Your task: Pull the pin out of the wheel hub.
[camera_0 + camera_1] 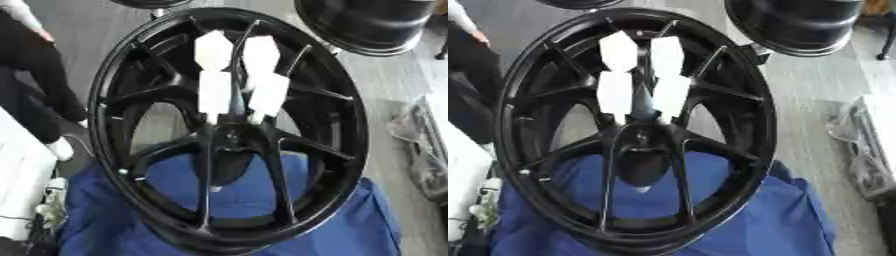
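A large black spoked wheel (114, 100) stands tilted on a blue cloth (350, 225) and fills the middle of both views. Its hub (642, 142) sits at the centre where the spokes meet. Below the hub a dark tapered shape (640, 167) reaches down to a small pale tip (640, 189); I cannot tell whether this is the pin. Several white patches (214, 50) cover the gaps between the upper spokes. Neither of my hands shows in either view.
A second black wheel (798, 22) stands at the back right. A person in dark clothes (35, 75) stands at the left edge, apart from the wheel. Clear plastic wrapping (424, 145) lies on the grey floor at the right. White objects (22, 185) lie at the lower left.
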`<state>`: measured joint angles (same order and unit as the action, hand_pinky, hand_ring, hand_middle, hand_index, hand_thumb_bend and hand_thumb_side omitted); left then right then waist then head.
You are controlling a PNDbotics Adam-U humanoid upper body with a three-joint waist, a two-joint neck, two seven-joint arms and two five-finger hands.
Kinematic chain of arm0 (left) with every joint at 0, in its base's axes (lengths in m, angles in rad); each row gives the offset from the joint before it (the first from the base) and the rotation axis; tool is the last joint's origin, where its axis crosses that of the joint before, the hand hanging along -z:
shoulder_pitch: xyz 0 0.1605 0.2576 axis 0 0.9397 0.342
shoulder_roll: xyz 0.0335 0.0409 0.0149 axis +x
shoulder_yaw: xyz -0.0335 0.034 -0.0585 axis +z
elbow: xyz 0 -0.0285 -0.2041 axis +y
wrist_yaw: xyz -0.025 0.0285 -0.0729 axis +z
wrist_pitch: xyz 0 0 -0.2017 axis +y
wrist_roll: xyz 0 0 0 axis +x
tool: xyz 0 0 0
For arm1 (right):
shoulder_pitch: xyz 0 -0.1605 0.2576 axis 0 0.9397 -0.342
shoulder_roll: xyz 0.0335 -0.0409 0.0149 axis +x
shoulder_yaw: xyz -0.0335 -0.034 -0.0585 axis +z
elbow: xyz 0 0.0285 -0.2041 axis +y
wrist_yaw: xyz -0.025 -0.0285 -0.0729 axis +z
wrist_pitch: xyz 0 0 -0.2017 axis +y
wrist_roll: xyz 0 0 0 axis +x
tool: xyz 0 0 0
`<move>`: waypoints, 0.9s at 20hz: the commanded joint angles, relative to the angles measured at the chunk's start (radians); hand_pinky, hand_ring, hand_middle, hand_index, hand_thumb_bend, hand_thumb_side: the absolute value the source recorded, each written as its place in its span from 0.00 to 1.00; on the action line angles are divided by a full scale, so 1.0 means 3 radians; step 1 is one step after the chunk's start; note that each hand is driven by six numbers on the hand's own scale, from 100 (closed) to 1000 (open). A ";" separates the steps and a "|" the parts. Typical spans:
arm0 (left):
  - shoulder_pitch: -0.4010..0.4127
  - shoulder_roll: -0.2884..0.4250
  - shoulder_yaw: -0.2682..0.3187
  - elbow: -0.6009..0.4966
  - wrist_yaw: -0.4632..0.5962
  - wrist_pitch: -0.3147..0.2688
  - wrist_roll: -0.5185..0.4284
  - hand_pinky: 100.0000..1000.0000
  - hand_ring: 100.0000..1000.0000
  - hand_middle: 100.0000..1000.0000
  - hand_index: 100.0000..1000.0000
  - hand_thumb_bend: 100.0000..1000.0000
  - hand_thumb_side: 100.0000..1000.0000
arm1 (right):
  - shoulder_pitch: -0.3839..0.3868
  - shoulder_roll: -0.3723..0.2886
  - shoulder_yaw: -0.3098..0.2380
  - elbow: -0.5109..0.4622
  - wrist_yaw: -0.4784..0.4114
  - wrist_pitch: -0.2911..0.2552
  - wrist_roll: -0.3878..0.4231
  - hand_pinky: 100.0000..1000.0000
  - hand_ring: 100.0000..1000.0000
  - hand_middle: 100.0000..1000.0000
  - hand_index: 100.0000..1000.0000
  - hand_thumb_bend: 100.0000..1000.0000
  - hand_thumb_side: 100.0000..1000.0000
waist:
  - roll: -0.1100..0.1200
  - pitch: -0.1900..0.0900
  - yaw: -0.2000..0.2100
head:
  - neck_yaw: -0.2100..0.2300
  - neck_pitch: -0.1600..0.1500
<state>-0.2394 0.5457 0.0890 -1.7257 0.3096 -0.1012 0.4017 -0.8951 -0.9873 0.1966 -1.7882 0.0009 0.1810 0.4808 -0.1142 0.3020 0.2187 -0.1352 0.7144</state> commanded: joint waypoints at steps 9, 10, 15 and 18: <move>-0.0045 0.0109 0.0006 -0.0056 0.0004 0.0000 -0.0012 0.69 0.77 0.72 0.68 0.24 0.75 | 0.0031 -0.0210 0.0126 -0.0284 -0.0184 0.0103 0.0249 0.77 0.64 0.67 0.84 0.53 0.38 | 0.0019 -0.0037 0.0014 | -0.0035 -0.0046; -0.0045 0.0110 0.0006 -0.0056 0.0005 0.0001 -0.0012 0.69 0.77 0.72 0.68 0.24 0.75 | 0.0039 -0.0216 0.0142 -0.0302 -0.0203 0.0112 0.0273 0.77 0.64 0.67 0.84 0.53 0.39 | 0.0019 -0.0035 0.0015 | -0.0038 -0.0047; -0.0051 0.0108 -0.0006 -0.0056 0.0009 0.0007 -0.0017 0.69 0.77 0.72 0.68 0.24 0.75 | 0.0065 -0.0209 0.0222 -0.0352 -0.0310 0.0168 0.0356 0.77 0.63 0.67 0.84 0.52 0.39 | 0.0019 -0.0022 0.0007 | -0.0051 -0.0051; -0.0058 0.0104 -0.0018 -0.0054 0.0013 0.0013 -0.0025 0.69 0.77 0.72 0.68 0.24 0.75 | 0.0052 -0.0179 0.0265 -0.0371 -0.0324 0.0202 0.0345 0.76 0.63 0.67 0.85 0.51 0.38 | 0.0021 -0.0015 0.0002 | -0.0047 -0.0053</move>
<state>-0.2471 0.5457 0.0822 -1.7257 0.3129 -0.0970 0.3973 -0.8656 -1.0148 0.2827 -1.8846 -0.0870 0.2357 0.5856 -0.1146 0.3114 0.2202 -0.1469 0.7094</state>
